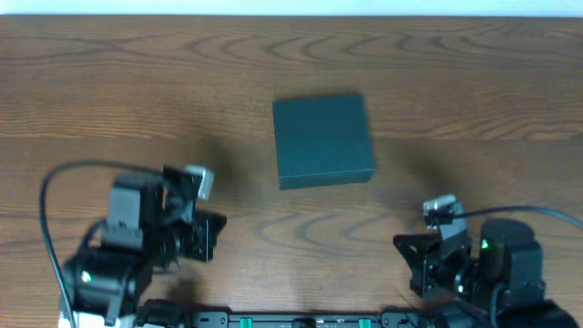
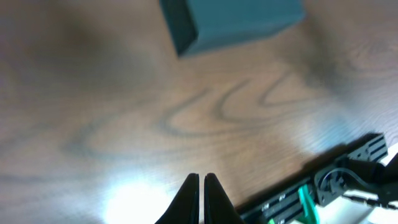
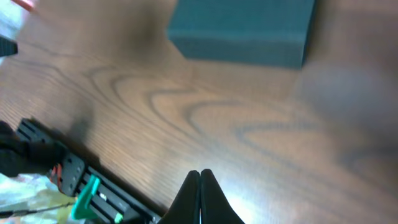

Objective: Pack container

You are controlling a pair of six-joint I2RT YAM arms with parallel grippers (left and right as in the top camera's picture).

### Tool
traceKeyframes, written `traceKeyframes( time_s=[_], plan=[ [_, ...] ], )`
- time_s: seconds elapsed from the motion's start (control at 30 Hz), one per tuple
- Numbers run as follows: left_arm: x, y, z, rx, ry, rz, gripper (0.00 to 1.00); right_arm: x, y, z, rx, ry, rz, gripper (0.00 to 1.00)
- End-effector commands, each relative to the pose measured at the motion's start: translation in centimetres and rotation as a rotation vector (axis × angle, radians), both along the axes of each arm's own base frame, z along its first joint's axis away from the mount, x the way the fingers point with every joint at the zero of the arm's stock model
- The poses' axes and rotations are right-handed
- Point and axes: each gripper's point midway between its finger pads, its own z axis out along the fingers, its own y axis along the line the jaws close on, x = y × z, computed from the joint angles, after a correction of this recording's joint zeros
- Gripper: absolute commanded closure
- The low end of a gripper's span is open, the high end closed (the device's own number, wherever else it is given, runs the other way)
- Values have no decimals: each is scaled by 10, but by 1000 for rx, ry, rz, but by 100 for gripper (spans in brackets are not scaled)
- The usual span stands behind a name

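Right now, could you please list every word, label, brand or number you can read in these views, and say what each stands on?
None: no view shows readable text.
Matte dark squarish cardboard box: plain closed lid and sides, no print.
Brown wooden table: grain only.
Green clips on the black rail: too blurred to show any lettering.

Only the container (image 1: 323,141) interrupts the table (image 1: 137,82), wood seemingly open all round.
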Motion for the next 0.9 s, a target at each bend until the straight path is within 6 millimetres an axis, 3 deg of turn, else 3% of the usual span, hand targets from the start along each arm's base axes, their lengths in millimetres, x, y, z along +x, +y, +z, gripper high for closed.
traceKeyframes(
  time_s=[0.0,0.13,0.17,0.2,0.23,0.27,0.87],
  plan=[
    [-15,-3,-27,-71,69,69,94,-8,0,-25,31,78,-38,98],
    [-18,-2,-39,-89,97,106,91,-9,3,-35,74,130,-69,99],
    [-17,-2,-38,-95,98,115,75,-8,4,-34,81,134,-78,90],
    [-16,-2,-38,-103,104,131,39,-7,4,-33,86,133,-83,73],
    [-15,-2,-37,-115,110,151,5,-7,4,-33,87,132,-84,35],
    [-14,-2,-37,-121,116,166,5,-7,4,-33,87,132,-84,1],
    [-17,0,-40,-133,166,219,5,-5,4,-32,128,171,-140,1]
  ],
)
